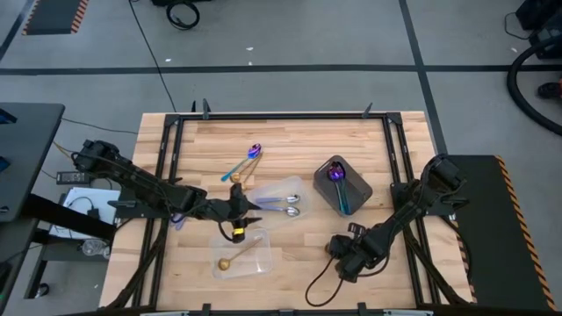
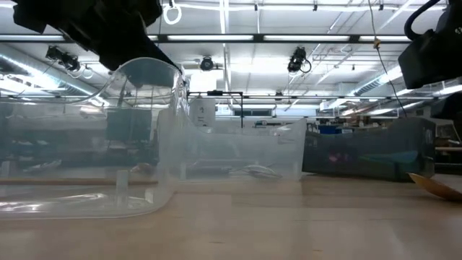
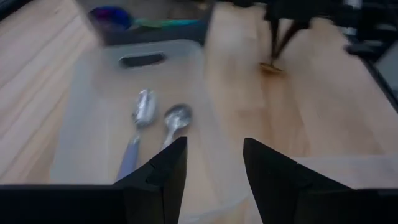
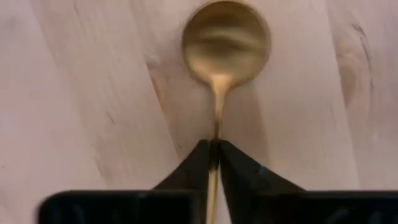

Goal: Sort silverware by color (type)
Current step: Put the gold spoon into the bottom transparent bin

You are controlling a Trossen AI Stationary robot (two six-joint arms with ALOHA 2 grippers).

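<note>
1. The right hand (image 4: 213, 163) is clamped on a gold spoon (image 4: 225, 43) lying flat on the bench (image 4: 81, 112); the handle sits between the fingers, the bowl points away from them.
2. In the high view that spoon is hidden under the hand.
3. The left hand (image 3: 214, 171), fingers apart, hovers by a clear tray (image 3: 93, 93) holding two silver spoons (image 3: 177, 118).
4. The grey tray (image 1: 359, 190) holds purple-blue spoons (image 1: 337, 178); another clear tray (image 1: 260, 254) holds one gold spoon (image 1: 230, 260).

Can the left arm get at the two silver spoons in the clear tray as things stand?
Probably yes: the left end effector is open just before the silver spoons, nothing covering them in the clear tray.

Open lab hall, ceiling strip lights (image 2: 238, 37)
</note>
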